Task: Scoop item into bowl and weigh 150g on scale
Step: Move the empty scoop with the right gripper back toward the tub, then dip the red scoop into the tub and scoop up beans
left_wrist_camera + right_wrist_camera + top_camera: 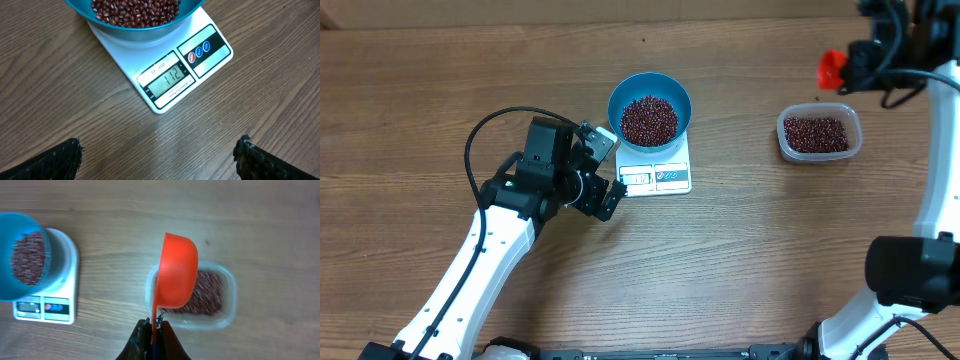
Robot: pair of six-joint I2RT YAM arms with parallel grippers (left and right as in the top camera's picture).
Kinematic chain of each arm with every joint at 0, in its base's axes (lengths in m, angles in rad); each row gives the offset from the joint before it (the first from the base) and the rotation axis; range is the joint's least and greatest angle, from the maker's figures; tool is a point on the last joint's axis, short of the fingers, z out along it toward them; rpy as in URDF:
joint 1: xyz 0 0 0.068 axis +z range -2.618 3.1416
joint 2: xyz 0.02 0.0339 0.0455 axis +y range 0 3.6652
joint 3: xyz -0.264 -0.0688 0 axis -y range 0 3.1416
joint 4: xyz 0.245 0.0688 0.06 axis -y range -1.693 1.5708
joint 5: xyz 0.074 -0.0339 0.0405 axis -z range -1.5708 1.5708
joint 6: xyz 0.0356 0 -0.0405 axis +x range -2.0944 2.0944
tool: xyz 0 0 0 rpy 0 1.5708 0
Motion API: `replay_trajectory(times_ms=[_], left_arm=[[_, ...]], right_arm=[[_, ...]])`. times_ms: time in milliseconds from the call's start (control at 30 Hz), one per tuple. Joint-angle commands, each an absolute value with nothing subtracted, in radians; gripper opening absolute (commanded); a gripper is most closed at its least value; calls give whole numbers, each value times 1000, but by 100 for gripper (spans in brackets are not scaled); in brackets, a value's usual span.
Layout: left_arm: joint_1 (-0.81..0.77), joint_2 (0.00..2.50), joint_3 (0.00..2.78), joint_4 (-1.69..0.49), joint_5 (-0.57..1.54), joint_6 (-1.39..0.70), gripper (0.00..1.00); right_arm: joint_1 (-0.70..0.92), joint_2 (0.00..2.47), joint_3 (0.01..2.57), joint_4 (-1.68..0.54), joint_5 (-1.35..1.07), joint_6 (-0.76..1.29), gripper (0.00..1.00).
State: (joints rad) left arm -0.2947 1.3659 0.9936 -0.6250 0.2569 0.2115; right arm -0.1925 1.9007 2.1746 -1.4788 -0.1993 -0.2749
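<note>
Small maroon beans [649,120] lie in the round blue bowl [616,112] on the flat white scale [165,82], seemingly underweight; right gripper [154,327] pinches an orange plastic scoop [177,270] over the clear tub [230,287], left gripper [159,145] spread; next, dip for more

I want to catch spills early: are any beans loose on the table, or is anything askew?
One loose bean stands out. The beans lie in the blue bowl, upright on the scale, and in the clear tub; one lies loose on the table just behind the tub. The orange scoop is gripped by its handle.
</note>
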Motion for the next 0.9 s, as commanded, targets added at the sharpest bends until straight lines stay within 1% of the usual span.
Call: replay_trajectory(times_ms=[0, 167, 333, 867], left_arm=[[-295, 1373, 992, -625, 258, 202, 99], [-295, 1373, 992, -624, 258, 202, 99], [-295, 1373, 992, -624, 258, 202, 100], [-295, 1373, 992, -625, 258, 202, 99]], right_arm=[[-233, 1882, 2108, -1482, -210, -270, 4], [-247, 1883, 2003, -1439, -210, -292, 4], [-246, 1908, 1917, -1394, -160, -292, 4], [-246, 2053, 1873, -1291, -80, -292, 4]])
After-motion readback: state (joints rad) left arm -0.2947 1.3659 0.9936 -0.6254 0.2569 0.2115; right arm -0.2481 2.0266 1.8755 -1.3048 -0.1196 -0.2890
